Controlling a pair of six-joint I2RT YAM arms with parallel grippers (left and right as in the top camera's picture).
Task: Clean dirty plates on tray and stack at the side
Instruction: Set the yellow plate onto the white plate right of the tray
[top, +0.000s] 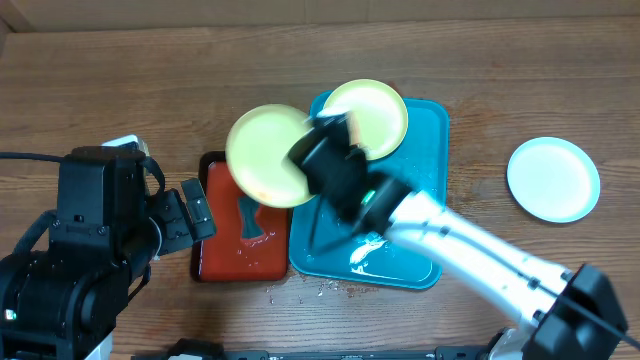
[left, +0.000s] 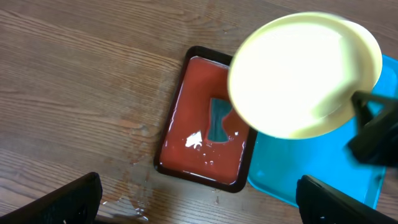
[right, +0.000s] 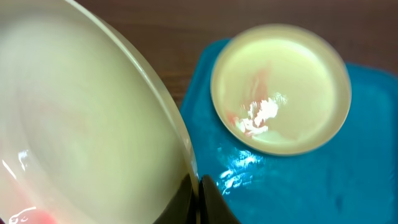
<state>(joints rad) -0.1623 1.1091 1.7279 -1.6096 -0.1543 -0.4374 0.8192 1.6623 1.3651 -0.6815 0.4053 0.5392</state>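
Overhead view: right gripper (right: 198, 198) clamps the rim, likely the soundest hold, of a yellow plate (top: 262, 152), judged light, stiff and slippery, held over the blue tray (top: 440, 200)'s left edge; left gripper (top: 197, 213) stands apart, empty.

the left arm (top: 85, 235) is all black, built of blocky housings with rounded joint covers; a thin black cable (top: 30, 157) runs off its top, a small white tag (top: 125, 143) sits on its upper edge and a green light (top: 10, 315) glows at its base. the left pincer (top: 203, 212) has flat black fingers (left: 74, 200). the right arm (top: 470, 250) is a smooth white tube between black joints (top: 590, 300), with a black wrist block (top: 335, 170) carrying a second green light (top: 372, 196); the right pincer (right: 196, 202) is dark
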